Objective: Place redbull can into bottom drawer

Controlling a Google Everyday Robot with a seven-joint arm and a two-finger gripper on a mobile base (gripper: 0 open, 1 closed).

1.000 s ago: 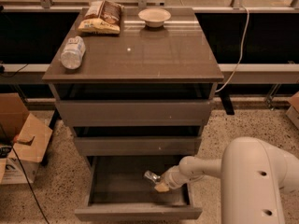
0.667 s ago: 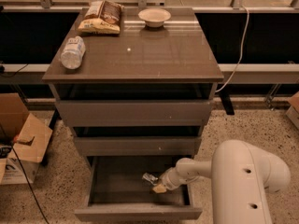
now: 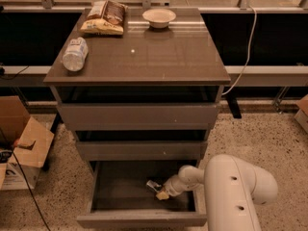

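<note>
The bottom drawer (image 3: 139,219) is pulled open at the foot of the grey-brown cabinet. The redbull can (image 3: 153,185), small and silvery, is inside the drawer, right of its middle and low over the floor. My gripper (image 3: 160,193) reaches into the drawer from the right on the white arm (image 3: 236,191) and is at the can's near end. Whether the can rests on the drawer floor I cannot tell.
On the cabinet top (image 3: 144,57) lie a clear water bottle (image 3: 75,54) at the left, a chip bag (image 3: 104,17) at the back left and a white bowl (image 3: 159,17) at the back. Cardboard boxes (image 3: 21,148) stand on the floor at the left. A cable (image 3: 246,47) hangs at the right.
The arm has shifted a little left and the gripper with the can has moved slightly deeper into the drawer. The drawer and the things on top have not moved.
</note>
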